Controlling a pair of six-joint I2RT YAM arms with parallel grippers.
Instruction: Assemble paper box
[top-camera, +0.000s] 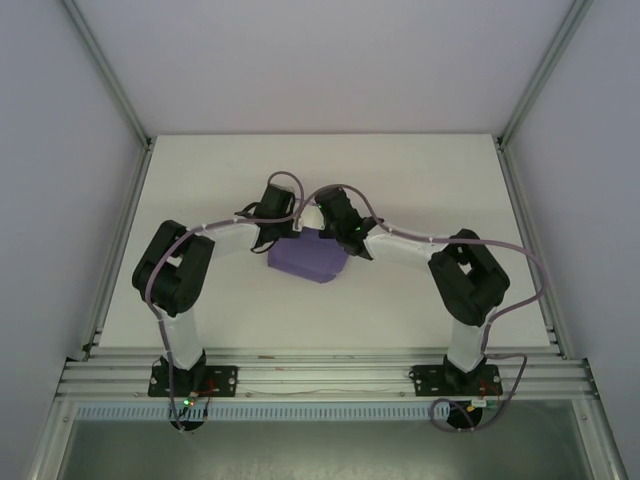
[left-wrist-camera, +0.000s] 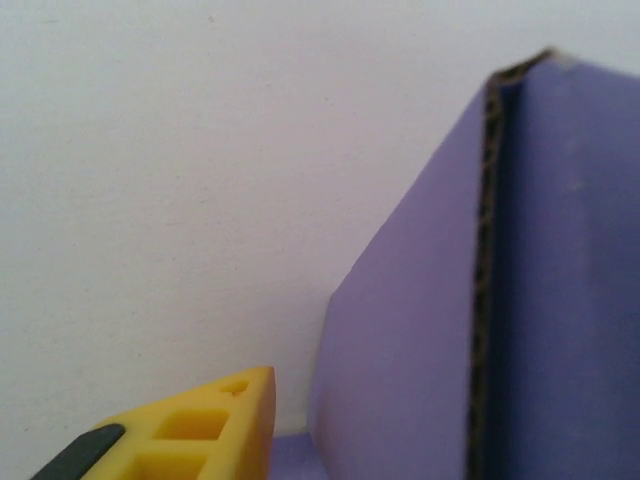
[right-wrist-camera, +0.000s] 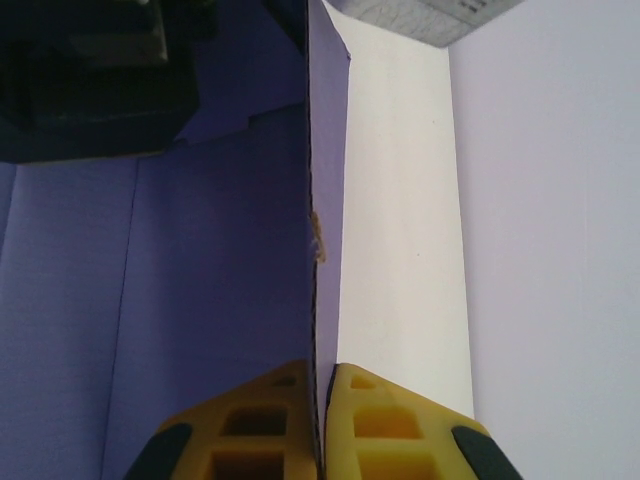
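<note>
Right wrist view shows the right claw (right-wrist-camera: 322, 375) pinching the paper box (right-wrist-camera: 200, 280).

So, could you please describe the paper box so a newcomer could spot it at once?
Find the white table inside the metal-framed enclosure, where two black arms bend inward towards its middle. Between the left gripper and the right gripper sits the paper box. It is the only purple thing there, its walls partly folded up.

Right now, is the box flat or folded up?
Folded up: the box has raised walls, one pinched edge-on by the right end effector.
</note>
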